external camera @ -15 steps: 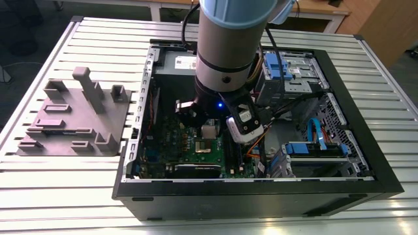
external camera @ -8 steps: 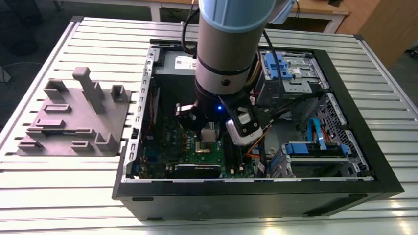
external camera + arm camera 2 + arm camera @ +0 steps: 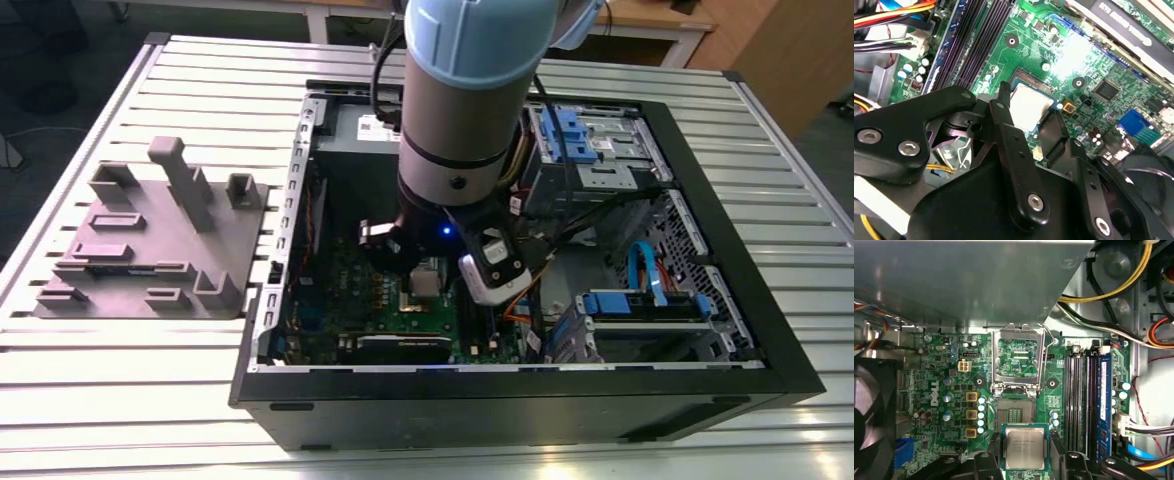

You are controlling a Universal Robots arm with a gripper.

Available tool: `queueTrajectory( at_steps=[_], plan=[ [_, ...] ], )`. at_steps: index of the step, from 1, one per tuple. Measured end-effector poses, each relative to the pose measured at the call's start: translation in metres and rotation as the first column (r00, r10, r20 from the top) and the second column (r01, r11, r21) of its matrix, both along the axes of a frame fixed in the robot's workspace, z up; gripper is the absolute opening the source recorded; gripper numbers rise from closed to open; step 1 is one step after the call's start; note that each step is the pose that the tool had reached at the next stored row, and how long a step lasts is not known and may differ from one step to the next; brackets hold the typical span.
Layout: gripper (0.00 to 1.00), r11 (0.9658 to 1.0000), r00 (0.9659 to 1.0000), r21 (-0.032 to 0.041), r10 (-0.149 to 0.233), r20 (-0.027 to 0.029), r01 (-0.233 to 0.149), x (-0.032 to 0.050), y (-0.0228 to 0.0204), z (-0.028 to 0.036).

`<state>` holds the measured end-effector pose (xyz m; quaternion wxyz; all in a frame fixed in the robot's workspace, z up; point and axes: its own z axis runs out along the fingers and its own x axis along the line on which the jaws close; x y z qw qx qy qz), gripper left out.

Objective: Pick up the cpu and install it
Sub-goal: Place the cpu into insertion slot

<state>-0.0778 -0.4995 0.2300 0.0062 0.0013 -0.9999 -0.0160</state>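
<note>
The cpu [image 3: 1025, 447], a square chip with a silver top, hangs just above the green motherboard [image 3: 929, 370]. My gripper [image 3: 1025, 452] is shut on it, with black fingers [image 3: 991, 460] pressing on two opposite sides. In the second wrist view the cpu [image 3: 1029, 104] sits between the fingers [image 3: 1003, 120] of the gripper [image 3: 1030, 114]. The open socket [image 3: 1014, 412] lies bare right beside the cpu, and its hinged silver frame [image 3: 1018, 357] is flipped up behind it. In the exterior view the arm reaches down into the open computer case [image 3: 747, 370], and the cpu [image 3: 424, 281] glints below the wrist.
A grey power-supply box [image 3: 969, 280] overhangs the board beyond the socket. Memory slots [image 3: 1086, 400] and coloured cables [image 3: 1114, 285] run along one side, with a black fan [image 3: 869, 415] on the other. A grey parts fixture [image 3: 147, 240] sits on the slatted table at the exterior view's left.
</note>
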Motion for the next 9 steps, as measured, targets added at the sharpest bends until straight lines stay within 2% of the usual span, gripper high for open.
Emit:
queueTrajectory(
  at_steps=[6, 9],
  plan=[
    [0.47, 1.0, 1.0, 0.0001, 0.0, 0.0001, 0.0, -0.0038, 0.0, -0.0103],
    [0.47, 1.0, 1.0, -0.0001, 0.0, 0.0, 0.0, -0.0038, -0.0001, -0.0104]
  ],
)
